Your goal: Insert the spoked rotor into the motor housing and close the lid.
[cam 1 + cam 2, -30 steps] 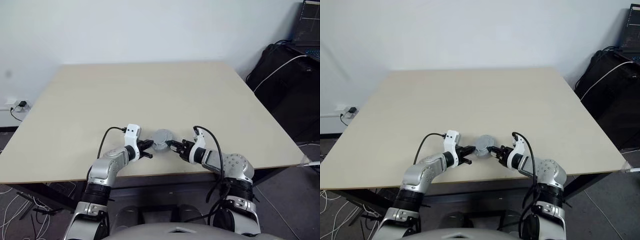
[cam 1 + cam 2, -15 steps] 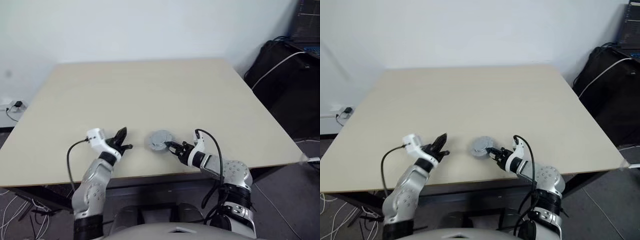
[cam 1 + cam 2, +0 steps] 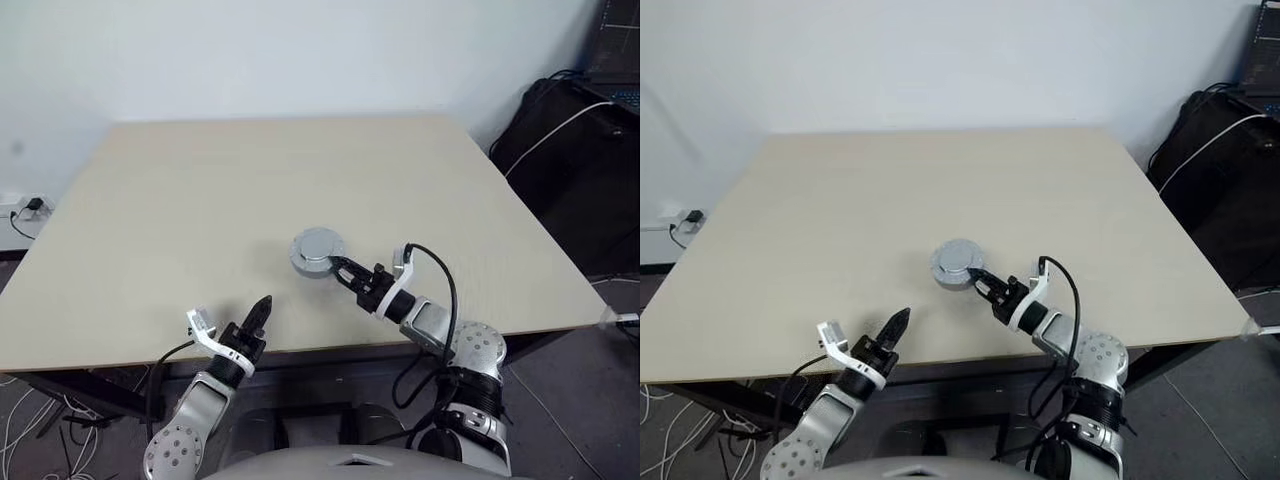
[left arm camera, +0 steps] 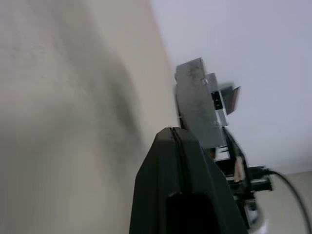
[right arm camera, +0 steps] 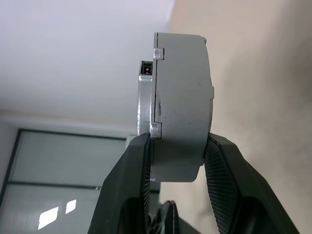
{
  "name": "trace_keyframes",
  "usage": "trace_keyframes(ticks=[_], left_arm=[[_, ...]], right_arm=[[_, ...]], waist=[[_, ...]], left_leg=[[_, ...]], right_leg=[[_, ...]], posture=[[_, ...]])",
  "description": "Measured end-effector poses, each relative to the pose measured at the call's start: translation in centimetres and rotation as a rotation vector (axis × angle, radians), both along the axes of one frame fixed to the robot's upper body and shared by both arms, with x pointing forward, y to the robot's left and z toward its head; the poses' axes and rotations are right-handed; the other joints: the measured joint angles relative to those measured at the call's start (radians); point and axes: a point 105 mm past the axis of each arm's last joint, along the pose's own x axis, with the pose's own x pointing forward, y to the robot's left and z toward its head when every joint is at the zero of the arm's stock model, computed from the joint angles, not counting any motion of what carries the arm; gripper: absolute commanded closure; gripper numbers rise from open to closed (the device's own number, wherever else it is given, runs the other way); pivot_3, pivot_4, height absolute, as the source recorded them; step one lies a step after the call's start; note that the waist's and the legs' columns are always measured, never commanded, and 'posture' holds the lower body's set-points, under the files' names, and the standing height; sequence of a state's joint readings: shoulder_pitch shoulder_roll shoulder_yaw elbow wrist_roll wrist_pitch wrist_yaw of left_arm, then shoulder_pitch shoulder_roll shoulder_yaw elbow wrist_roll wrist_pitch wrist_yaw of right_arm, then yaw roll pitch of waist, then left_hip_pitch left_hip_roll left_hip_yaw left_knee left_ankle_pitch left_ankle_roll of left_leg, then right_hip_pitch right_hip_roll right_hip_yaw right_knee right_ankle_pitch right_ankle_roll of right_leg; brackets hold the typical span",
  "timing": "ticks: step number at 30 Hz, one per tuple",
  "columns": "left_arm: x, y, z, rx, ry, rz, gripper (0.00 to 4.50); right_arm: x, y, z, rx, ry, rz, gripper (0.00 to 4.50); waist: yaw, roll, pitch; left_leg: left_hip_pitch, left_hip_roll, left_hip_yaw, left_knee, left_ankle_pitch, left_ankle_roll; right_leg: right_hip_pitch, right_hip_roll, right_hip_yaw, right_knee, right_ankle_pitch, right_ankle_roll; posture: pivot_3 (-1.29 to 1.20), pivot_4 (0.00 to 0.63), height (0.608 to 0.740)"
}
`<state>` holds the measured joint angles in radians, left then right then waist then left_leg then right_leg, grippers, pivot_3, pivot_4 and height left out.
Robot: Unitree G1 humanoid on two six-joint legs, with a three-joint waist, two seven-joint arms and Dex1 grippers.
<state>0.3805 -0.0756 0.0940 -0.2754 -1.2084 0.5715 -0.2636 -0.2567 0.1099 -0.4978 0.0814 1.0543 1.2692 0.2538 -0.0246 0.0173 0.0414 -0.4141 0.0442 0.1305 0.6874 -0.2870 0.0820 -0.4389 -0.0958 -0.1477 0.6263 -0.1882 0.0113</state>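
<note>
We find the right hand [image 3: 338, 268] gripping a closed grey round assembly, the motor housing [image 3: 318, 252] with the lid [image 3: 958, 256] seated on it. In the head views the lid's smooth grey top faces up and the assembly sits at the very tips of that hand, over the near middle of the tabletop [image 3: 200, 200]; whether it touches the surface or hangs just above it we cannot tell from these views.

The right wrist view adds what the head views do not: the assembly seen edge-on, one black finger [image 5: 131, 180] pressed against each flat face, with a seam line and small notches along the rim and a small connector port on the thinner part. The two parts sit flush, with no gap between them. The spoked rotor cannot be seen; with the housing closed, its contents are hidden.

The left hand [image 3: 262, 312] holds nothing. It lies at the near edge of the tabletop, well apart from the assembly. The left wrist view shows its two fingers [image 4: 185, 185] pressed together with no gap, so the hand is closed on itself. Beyond those fingers, the same view shows the assembly edge-on, with the right hand's fingers behind it.

A black bag with a white cable [image 3: 560, 130] stands beyond the tabletop on the right hand's side.
</note>
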Motion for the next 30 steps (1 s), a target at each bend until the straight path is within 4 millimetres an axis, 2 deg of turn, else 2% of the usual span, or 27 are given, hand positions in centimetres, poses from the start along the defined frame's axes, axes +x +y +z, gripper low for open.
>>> trace_keyframes(ticks=[3,10,11,25,30], left_arm=[[0.1,-0.4,0.5,-0.068,-0.014,-0.009,2.62],[0.1,-1.1,0.4,-0.158,-0.013,-0.022,0.25],[0.1,-1.4,0.2,-0.169,-0.007,-0.028,0.04],[0.3,-2.1,0.6,-0.216,-0.029,-0.039,0.04],[0.3,-2.3,0.4,-0.239,-0.016,-0.047,0.04]], right_arm=[[0.0,0.6,0.2,-0.013,-0.006,0.025,3.24],[-0.3,1.0,0.2,-0.027,0.000,0.050,3.24],[-0.5,1.1,0.1,-0.031,0.002,0.061,3.24],[-4.0,2.3,0.3,-0.027,0.010,0.241,3.24],[-4.5,2.4,0.2,-0.037,0.017,0.269,3.24]], waist=[[0.001,0.000,0.000],[0.001,0.000,0.000],[0.000,0.000,0.000],[0.001,0.000,0.000],[0.001,0.000,0.000]], left_leg=[[-0.001,0.000,0.001,0.000,0.001,0.001],[0.000,0.000,0.001,0.000,0.000,0.000],[0.000,0.000,0.001,0.000,0.000,0.000],[0.001,0.000,0.001,0.000,0.000,0.000],[0.001,0.000,0.001,0.001,0.000,0.000]], right_leg=[[0.001,0.000,0.001,0.000,0.000,0.000],[0.004,0.000,0.000,0.000,0.000,0.000],[0.004,0.000,0.000,0.000,0.000,0.000],[0.006,0.000,0.000,0.000,0.000,0.000],[0.006,0.000,0.000,0.000,0.000,0.000]], posture=[[0.00,0.000,0.740],[0.00,0.000,0.740],[0.00,0.000,0.740],[0.00,0.000,0.740],[0.00,0.000,0.740]])
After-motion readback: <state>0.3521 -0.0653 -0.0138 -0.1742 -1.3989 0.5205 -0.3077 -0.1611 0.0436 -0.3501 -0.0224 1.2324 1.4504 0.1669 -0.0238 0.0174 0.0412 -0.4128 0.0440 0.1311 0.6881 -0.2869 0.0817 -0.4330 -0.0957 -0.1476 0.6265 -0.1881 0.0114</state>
